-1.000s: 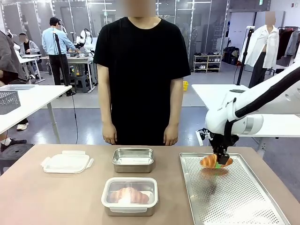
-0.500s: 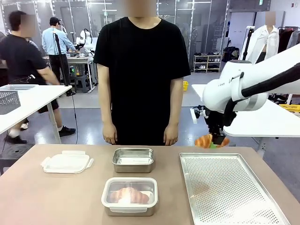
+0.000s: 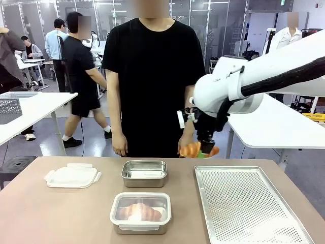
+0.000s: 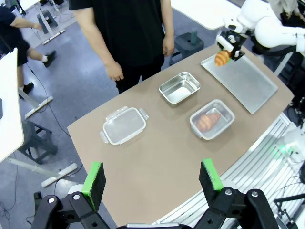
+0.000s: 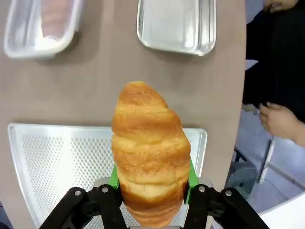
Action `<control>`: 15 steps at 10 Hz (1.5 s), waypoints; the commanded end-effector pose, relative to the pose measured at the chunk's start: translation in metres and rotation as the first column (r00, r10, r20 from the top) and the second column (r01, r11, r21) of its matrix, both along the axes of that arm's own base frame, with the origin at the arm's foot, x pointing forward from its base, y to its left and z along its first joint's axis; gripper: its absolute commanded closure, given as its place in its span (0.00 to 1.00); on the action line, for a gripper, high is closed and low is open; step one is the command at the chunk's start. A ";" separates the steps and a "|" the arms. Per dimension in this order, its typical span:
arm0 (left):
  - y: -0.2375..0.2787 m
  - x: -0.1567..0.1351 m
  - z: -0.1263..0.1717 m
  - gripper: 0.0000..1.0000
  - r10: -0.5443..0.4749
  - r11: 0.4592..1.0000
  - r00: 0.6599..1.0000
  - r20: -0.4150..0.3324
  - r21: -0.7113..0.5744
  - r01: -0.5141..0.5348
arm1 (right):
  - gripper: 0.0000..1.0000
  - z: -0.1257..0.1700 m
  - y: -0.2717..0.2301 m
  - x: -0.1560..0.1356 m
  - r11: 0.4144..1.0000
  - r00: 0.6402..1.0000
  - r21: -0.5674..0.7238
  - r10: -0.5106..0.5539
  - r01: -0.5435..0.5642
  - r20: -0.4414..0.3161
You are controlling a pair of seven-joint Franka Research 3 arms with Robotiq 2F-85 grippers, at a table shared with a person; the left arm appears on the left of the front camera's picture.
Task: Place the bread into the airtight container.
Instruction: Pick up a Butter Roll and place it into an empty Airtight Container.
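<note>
Front view, near to far. Closest to the robot on the table [image 3: 51,213] stands a second container [image 3: 140,212], apparently lidded, with a croissant inside. A perforated tray [image 3: 249,213] lies to its right. Farther back at mid-table is the airtight container [image 3: 144,173], open and unfilled, with its lid [image 3: 72,176] set apart to the left. Above the tray's far left corner, clear of the table, the right gripper [image 3: 203,147] hangs with the bread [image 3: 193,150], a croissant, clamped between its green pads. A person [image 3: 152,76] stands at the far edge, arms down.

Governing relation: the airtight container lies below the held bread and to the robot's left. In the right wrist view it sits just past the croissant's far tip. The croissant's long axis crosses the jaws' closing line and lies roughly level, parallel to the container's long side.

Left wrist view: the left gripper [image 4: 151,179], fingers wide and empty, hangs high over the near table edge. The right arm is much the nearer.
</note>
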State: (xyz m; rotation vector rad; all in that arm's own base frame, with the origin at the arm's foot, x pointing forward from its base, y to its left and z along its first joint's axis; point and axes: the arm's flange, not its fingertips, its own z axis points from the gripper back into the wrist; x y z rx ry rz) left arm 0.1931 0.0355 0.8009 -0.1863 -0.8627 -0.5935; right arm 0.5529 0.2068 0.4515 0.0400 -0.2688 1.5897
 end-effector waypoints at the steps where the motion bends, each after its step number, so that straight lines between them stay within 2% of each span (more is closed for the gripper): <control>1: -0.001 0.000 0.003 0.00 -0.015 1.000 1.000 0.002 -0.005 0.015 | 0.44 -0.003 0.038 0.014 0.999 0.999 0.007 -0.036 0.036 -0.026; 4: -0.001 0.000 0.003 0.00 -0.015 1.000 1.000 0.002 -0.005 0.015 | 0.44 -0.014 0.107 0.027 0.999 0.998 -0.033 -0.014 0.012 -0.056; 7: -0.001 0.000 0.003 0.00 -0.015 1.000 1.000 0.002 -0.005 0.015 | 0.44 -0.026 0.148 0.045 0.999 0.995 -0.040 -0.004 0.000 -0.100; 9: -0.001 0.000 0.003 0.00 -0.015 1.000 1.000 0.002 -0.005 0.015 | 0.44 -0.045 0.183 0.059 0.999 0.990 -0.049 -0.020 0.013 -0.139; 15: -0.001 0.000 0.003 0.00 -0.015 1.000 1.000 0.002 -0.005 0.015 | 0.44 -0.086 0.210 0.073 0.997 0.983 -0.050 -0.064 0.056 -0.172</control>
